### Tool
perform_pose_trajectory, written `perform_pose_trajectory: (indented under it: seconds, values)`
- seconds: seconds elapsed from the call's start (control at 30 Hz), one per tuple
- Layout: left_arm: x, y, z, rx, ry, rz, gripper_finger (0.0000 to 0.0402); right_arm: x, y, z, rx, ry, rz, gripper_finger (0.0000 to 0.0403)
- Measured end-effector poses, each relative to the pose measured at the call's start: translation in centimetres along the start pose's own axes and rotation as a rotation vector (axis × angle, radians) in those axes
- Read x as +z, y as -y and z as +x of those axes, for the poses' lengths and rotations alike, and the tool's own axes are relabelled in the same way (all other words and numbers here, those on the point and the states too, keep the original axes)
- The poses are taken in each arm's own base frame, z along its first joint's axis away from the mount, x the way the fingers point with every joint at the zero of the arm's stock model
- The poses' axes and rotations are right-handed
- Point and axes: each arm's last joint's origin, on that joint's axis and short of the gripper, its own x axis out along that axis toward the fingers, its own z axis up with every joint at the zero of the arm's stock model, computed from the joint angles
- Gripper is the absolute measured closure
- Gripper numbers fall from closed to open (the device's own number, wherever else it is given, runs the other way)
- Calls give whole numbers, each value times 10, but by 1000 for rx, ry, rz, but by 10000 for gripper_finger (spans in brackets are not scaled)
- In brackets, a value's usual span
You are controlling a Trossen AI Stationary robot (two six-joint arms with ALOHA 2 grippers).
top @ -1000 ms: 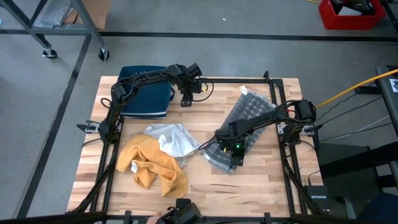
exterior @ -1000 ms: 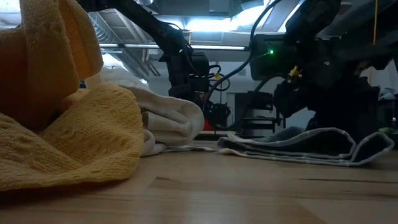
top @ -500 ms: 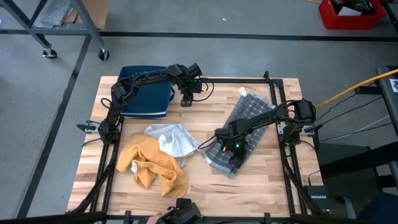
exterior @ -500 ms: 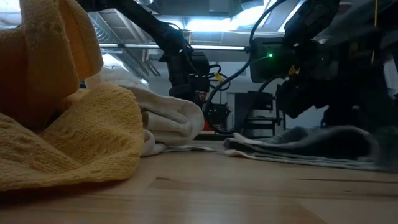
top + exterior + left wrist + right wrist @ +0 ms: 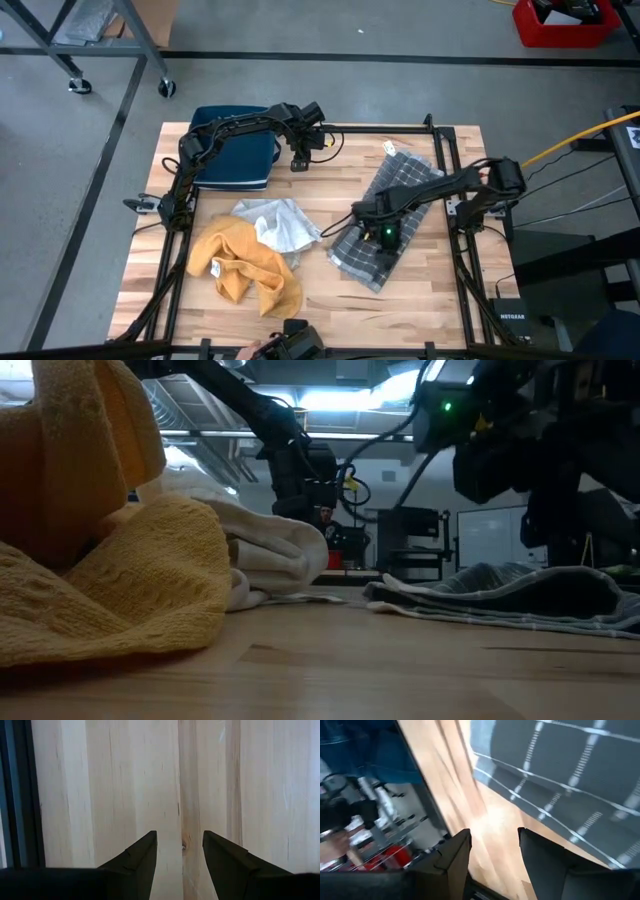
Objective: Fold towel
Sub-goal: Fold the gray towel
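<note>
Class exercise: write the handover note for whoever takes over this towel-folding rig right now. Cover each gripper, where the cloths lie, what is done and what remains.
Left gripper: open, empty, waiting above bare wood near the table's far edge.
Right gripper: open, holding nothing, above the grey checked towel.
Grey checked towel: right half of the table, lying long with one end doubled over; fold not finished.
Yellow towel and pale grey cloth: crumpled together on the left half, unfolded.
Dark blue bin: far left corner.
Left: finish the grey towel, then the others.

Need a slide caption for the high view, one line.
Right gripper open above the grey checked towel; left gripper idle near the blue bin; yellow towel and pale cloth wait.
</note>
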Motion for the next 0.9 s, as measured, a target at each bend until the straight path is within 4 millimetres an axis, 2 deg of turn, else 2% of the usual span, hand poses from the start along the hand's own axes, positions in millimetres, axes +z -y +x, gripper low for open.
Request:
perform_pose_trajectory:
  seconds: [0.17, 0.3, 0.4, 0.73, 0.9]
  values:
    - [1, 5, 0, -104, 49, 121, 249, -13, -6, -12, -99, 45, 70, 226]
    - [6, 19, 0, -260, 142, 236, 249, -21, -11, -13, -114, 38, 122, 226]
    - [14, 34, 1, -325, 177, 301, 249, -25, -18, -5, -125, 9, 105, 226]
    - [42, 91, 7, -366, 202, 545, 249, -46, -41, 23, -176, -97, 36, 226]
    - [52, 118, 8, -375, 194, 645, 249, -60, -44, 33, -326, -125, 62, 226]
